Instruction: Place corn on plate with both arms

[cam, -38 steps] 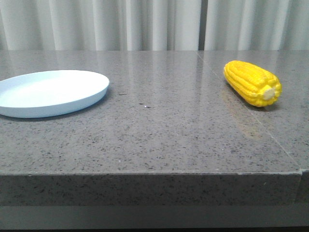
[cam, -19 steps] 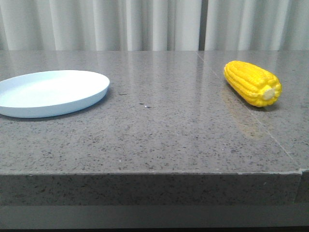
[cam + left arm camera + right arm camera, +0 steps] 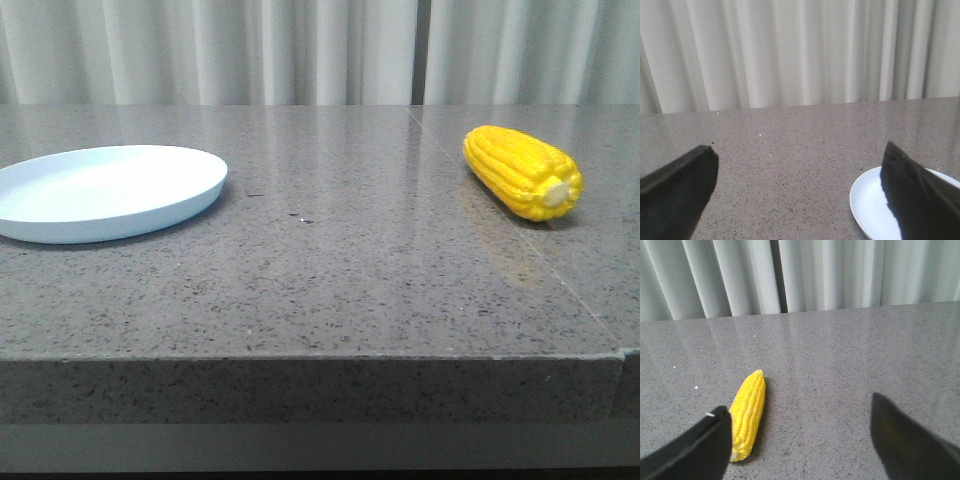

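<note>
The yellow corn [image 3: 522, 171] lies on its side on the grey stone table at the right, its cream stub end toward the front. The pale blue-white plate [image 3: 100, 191] sits at the far left, empty. Neither arm shows in the front view. In the left wrist view my left gripper [image 3: 800, 170] is open and empty, one finger overlapping the plate [image 3: 870, 205]. In the right wrist view my right gripper [image 3: 800, 420] is open and empty, and the corn [image 3: 749, 410] lies just beside one finger, apart from it.
The table's front edge [image 3: 300, 358] runs across the front view. A seam [image 3: 500, 215] crosses the table surface near the corn. White curtains [image 3: 320, 50] hang behind the table.
</note>
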